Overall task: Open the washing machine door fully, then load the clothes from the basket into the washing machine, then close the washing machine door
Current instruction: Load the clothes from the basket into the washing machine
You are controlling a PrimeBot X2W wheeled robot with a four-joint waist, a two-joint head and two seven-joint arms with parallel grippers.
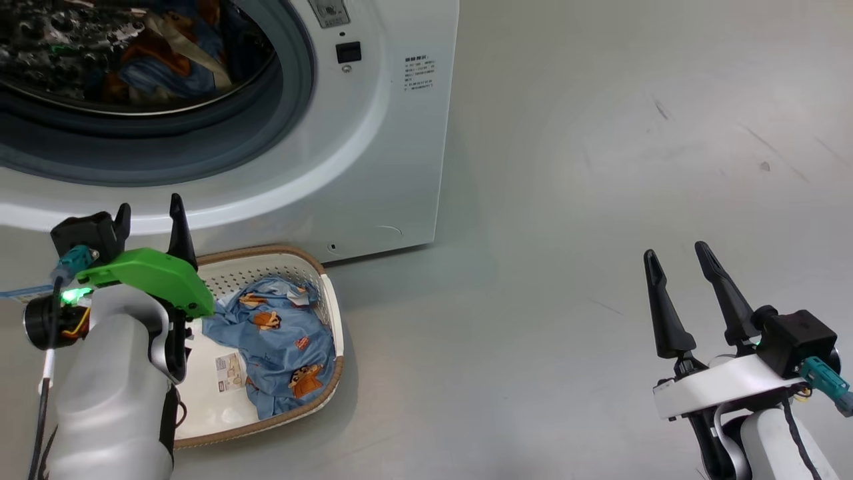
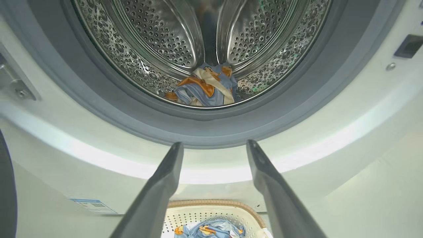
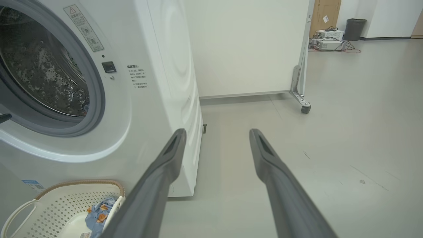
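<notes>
Left gripper (image 1: 149, 205) spread, empty beside the basket (image 1: 330, 307); I reckon the clothes (image 1: 273, 333) inside limp, light: pinch 1 raised fold.

White washing machine (image 1: 386, 133); grey gasket (image 1: 166, 150); shiny steel drum (image 2: 155, 36), perforated all over. Cream-white basket (image 1: 331, 313), holes in regular rows, brown woven rim. Light-blue clothes (image 1: 280, 333), orange-brown cartoon figures, cream patches. Pale grey floor (image 1: 600, 200). Bright green wrist cover (image 1: 160, 280).

The washing machine (image 1: 400, 167) is smooth, shiny white, its drum (image 2: 148, 43) is shiny metal with holes, the basket (image 1: 331, 297) is plastic, and the clothes (image 1: 280, 333) are soft cloth.
</notes>
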